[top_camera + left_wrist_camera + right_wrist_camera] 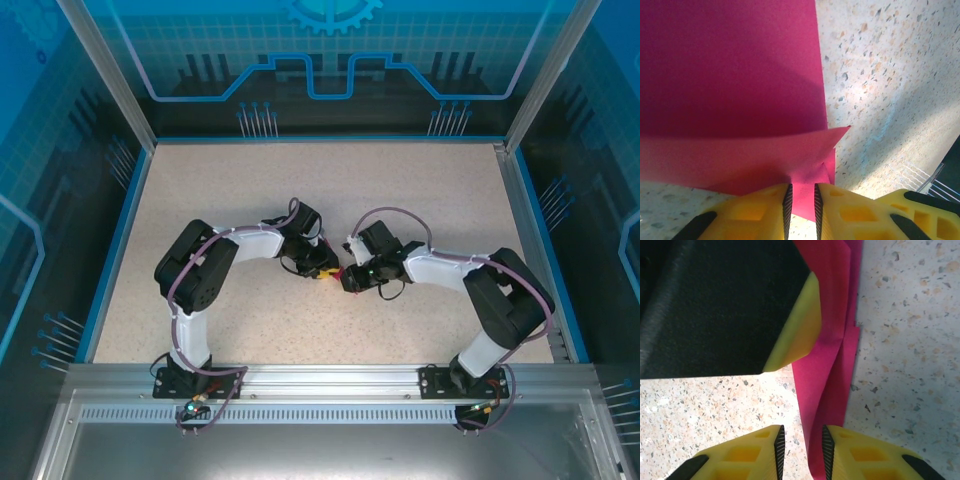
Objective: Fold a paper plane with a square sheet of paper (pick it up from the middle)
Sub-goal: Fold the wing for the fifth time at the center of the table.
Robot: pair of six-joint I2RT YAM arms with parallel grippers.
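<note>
My left hand [802, 194] is clenched on a folded edge of the square sheet of paper [730, 75]. The sheet is partly folded and sits at the middle of the tabletop [890, 75], between my 2 hands. I judge it light, thin and limp. It may slide easily and crumple under a hard pinch, so the stiffer layers near a fold are the best hold. My right hand [802, 435] is released, its pads apart around the paper's edge.

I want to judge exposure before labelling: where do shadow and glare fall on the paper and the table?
Left wrist view: a soft dark shadow crosses the paper. Right wrist view: the table glares nearly white beside the paper. Top view: even light.
</note>
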